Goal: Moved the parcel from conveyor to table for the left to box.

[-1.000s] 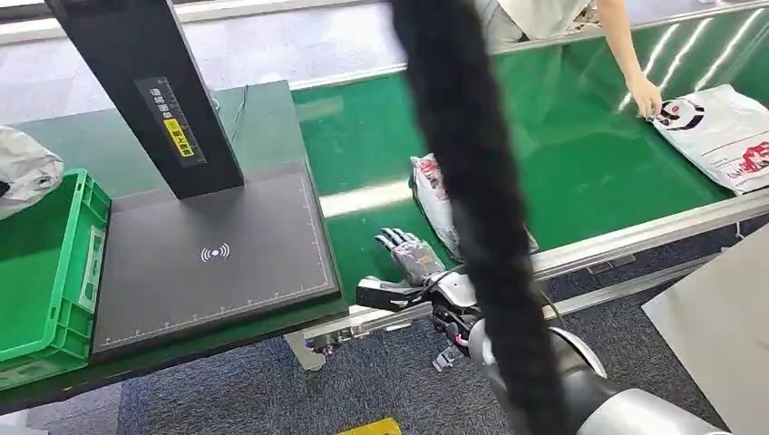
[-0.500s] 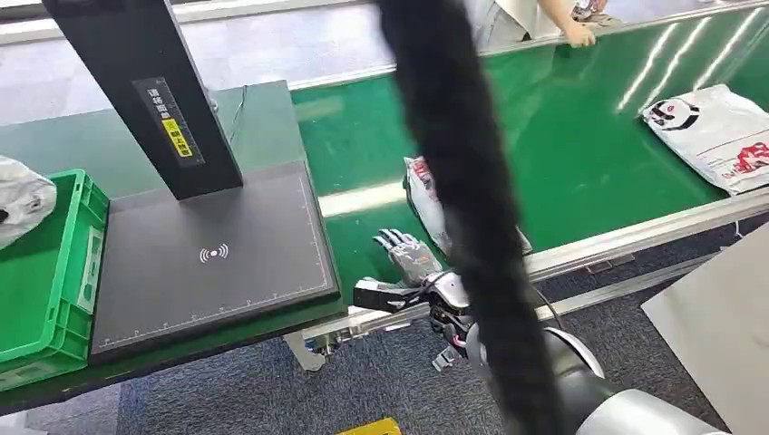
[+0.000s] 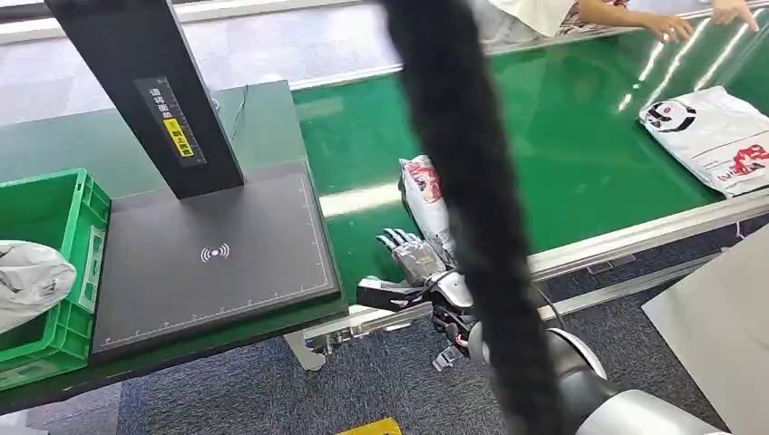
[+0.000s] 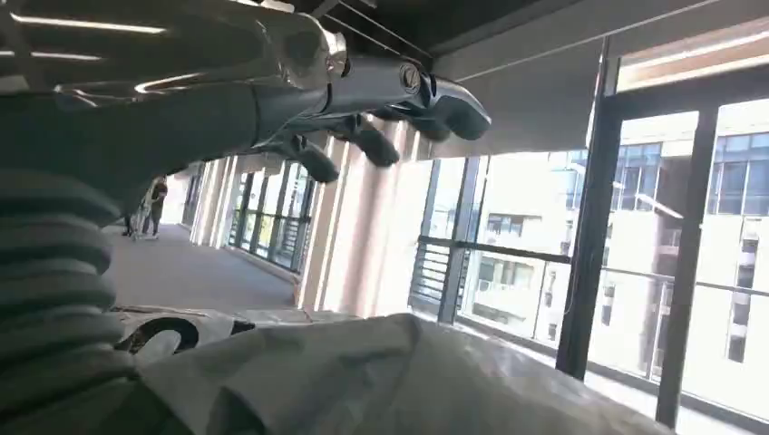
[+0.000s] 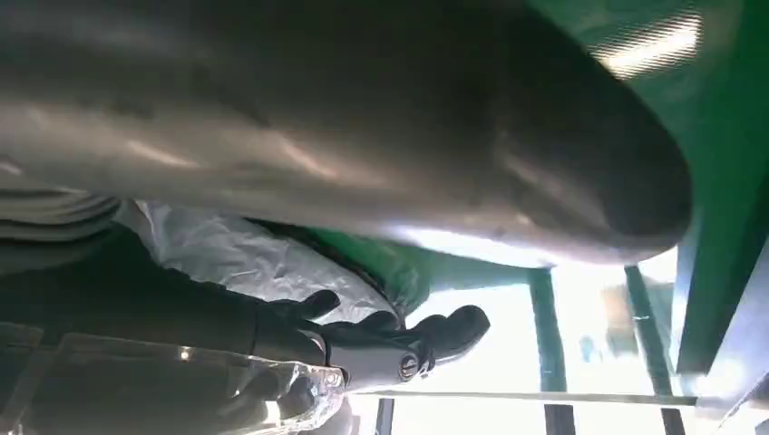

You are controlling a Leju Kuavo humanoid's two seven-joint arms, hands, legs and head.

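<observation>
A white parcel with red print (image 3: 424,192) lies on the green conveyor (image 3: 580,154), partly behind a hanging black hose. My right hand (image 3: 413,257) rests at the belt's near edge just beside it, fingers stretched out and holding nothing. In the right wrist view its dark fingers (image 5: 399,337) lie next to the crinkled white parcel (image 5: 245,258). A grey-white parcel (image 3: 32,283) hangs over the green crate (image 3: 68,322) at the far left. In the left wrist view my left hand (image 4: 363,109) has bent, downward-curled fingers, just above that parcel (image 4: 381,381).
A black scanner post (image 3: 145,91) stands on a black pad (image 3: 213,254) on the table. The thick black hose (image 3: 462,181) crosses the middle of the head view. Another white parcel (image 3: 716,136) lies far right on the belt, with a person's hands (image 3: 671,27) beyond it.
The grey-white parcel at the left has dropped lower, down over the crate. The person's hand left the far parcel and drew back. The near parcel drifted slightly left; my right hand stayed put.
</observation>
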